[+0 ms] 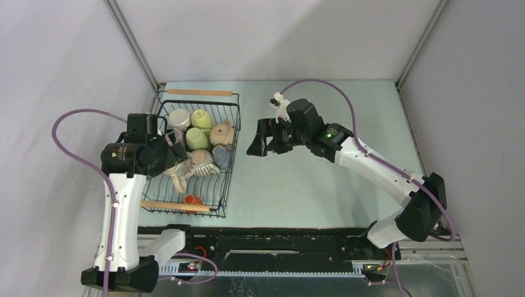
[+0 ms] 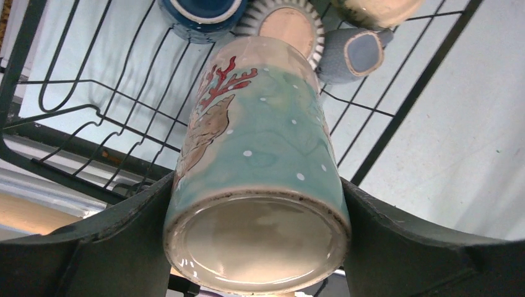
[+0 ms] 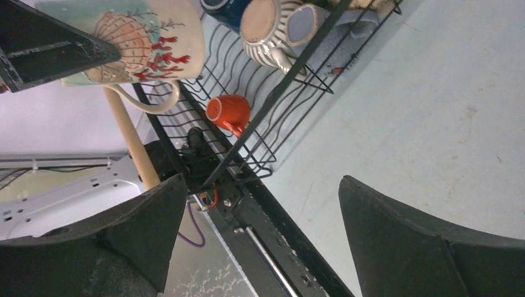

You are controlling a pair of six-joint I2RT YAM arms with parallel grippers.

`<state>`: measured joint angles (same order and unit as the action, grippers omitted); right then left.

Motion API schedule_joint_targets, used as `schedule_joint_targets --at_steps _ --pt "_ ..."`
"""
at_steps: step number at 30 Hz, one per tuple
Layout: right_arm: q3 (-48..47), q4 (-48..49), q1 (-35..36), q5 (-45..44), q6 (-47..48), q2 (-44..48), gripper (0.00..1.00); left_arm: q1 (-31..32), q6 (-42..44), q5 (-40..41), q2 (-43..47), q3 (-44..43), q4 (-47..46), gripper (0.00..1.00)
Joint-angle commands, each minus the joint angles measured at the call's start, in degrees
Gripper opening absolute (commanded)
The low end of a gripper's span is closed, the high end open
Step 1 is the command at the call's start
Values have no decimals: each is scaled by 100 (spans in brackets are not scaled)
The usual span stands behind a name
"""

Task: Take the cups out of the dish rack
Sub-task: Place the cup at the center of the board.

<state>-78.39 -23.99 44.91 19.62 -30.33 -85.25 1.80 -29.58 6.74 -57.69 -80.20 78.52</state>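
Your left gripper holds the tall teal-and-cream shell-painted ceramic mug.
Jaws pinch its sides to clear the black wire dish rack; your right gripper hovers spread alongside.

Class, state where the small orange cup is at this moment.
Top view, left side: the small orange cup lies at the dish rack's near end, beside the near wooden handle.

We see a pale blue-green flat tabletop. Directly on it, along its left edge, sits a rectangular black wire dish rack with a light wooden rod handle at each short end
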Motion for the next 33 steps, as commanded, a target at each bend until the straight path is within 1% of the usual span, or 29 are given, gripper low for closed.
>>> schedule_joint_targets --at_steps 1,7,12,19,21,23,28,33 --pt "-131 746 -43 296 -335 -21 100 278 -200 -133 -79 -745 -255 0" --pt "94 1438 -105 523 -695 -43 100 585 -275 -206 -299 -1227 -182 0" --pt "451 2320 -208 847 -1184 -92 100 823 -340 -336 -492 -1540 -159 0" --pt "1151 4163 -313 1197 -1962 -151 100 1216 -495 -572 -862 -2081 -179 0" --pt "1418 4819 -332 1207 -2182 -198 100 1331 -551 -629 -994 -2230 -222 0" --pt "1583 5272 -364 1204 -2366 -263 100 1448 -599 -831 -1127 -2379 -254 0" --pt "1983 6453 -552 1213 -2858 -419 100 1737 -727 -1052 -1441 -2632 -424 0" --pt "2079 7129 -597 1225 -3229 -597 100 2020 -824 -1134 -1768 -2913 -563 0"
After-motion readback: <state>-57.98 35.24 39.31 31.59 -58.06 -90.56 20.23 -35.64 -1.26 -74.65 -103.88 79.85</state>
